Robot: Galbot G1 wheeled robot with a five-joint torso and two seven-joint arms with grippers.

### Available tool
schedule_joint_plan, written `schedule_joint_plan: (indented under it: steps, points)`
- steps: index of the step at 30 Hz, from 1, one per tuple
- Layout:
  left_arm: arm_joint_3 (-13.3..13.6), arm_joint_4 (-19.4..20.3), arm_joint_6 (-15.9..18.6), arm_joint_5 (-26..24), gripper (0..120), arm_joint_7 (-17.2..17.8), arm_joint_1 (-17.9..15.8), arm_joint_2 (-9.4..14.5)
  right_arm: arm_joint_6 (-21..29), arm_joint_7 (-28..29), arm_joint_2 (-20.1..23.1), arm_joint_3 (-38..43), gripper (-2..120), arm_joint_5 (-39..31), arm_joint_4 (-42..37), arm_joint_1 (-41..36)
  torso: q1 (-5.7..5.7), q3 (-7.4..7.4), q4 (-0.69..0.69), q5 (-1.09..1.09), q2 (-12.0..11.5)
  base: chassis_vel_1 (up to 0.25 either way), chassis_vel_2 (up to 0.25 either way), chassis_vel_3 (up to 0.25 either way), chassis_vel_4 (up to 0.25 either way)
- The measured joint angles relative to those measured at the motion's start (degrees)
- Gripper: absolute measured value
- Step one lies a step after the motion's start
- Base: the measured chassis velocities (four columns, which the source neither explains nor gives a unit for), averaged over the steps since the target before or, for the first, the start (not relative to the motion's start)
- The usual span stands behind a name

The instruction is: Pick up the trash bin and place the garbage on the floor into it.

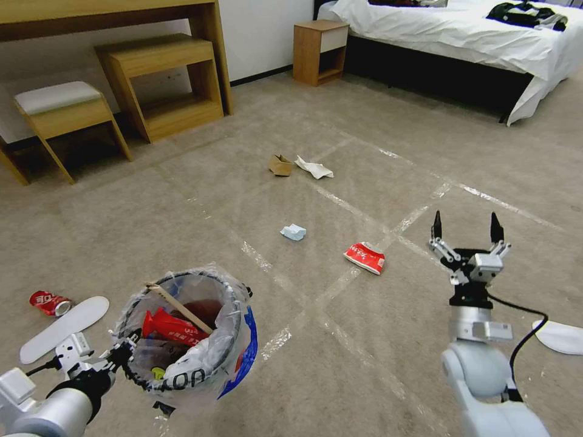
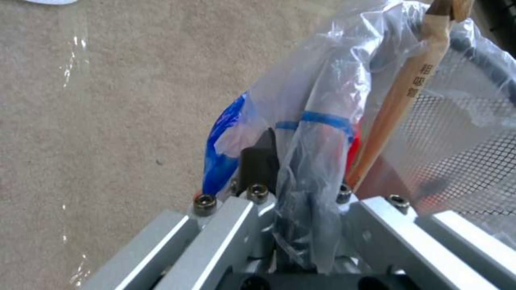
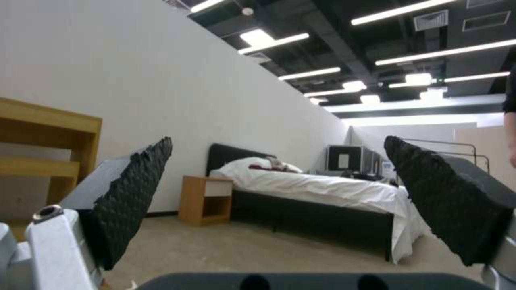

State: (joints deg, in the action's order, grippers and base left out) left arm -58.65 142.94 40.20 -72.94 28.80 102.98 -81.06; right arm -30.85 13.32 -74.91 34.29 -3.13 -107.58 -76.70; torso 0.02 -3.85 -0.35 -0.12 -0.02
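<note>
Holding now: my left hand [image 1: 124,355] clamps the wire rim of the small round bag-lined trash bin [image 1: 182,331], low at my left.
Right hand [image 1: 466,230]: fingers wide, empty.
Carpet floor [image 1: 364,340]: crumpled red wrapper [image 1: 365,257], pale-blue paper wad [image 1: 293,232].

Quick count from where I'm standing: one bin [image 1: 182,340], with one stick [image 1: 179,306] and one red wrapper [image 1: 173,328] inside it. On the carpet [image 1: 182,200] there's one more red wrapper [image 1: 365,257], one blue paper wad [image 1: 293,232], one white paper [image 1: 314,168], one cardboard scrap [image 1: 280,164] and one crushed can [image 1: 50,303]. Two white insoles too, one on my left [image 1: 64,328] and one on my right [image 1: 560,337].
</note>
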Motion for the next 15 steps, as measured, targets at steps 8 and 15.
schedule_joint_plan:
  steps: [8,15]
  points:
    - [-1.4,0.3,0.0,-1.3,0,0.3,0.4,0.2,-2.2,-1.5,-1.4,-1.3,100,0.2,1.4,-0.1,0.00,0.00,0.00,0.01,0.0,0.000,0.000,0.000,0.000]
    - [-1.6,0.3,0.0,-1.4,0,0.5,0.0,0.0,-2.8,-1.9,-1.5,-1.9,100,0.2,2.3,0.5,0.00,0.00,0.00,0.01,0.0,0.000,0.000,0.000,0.000]
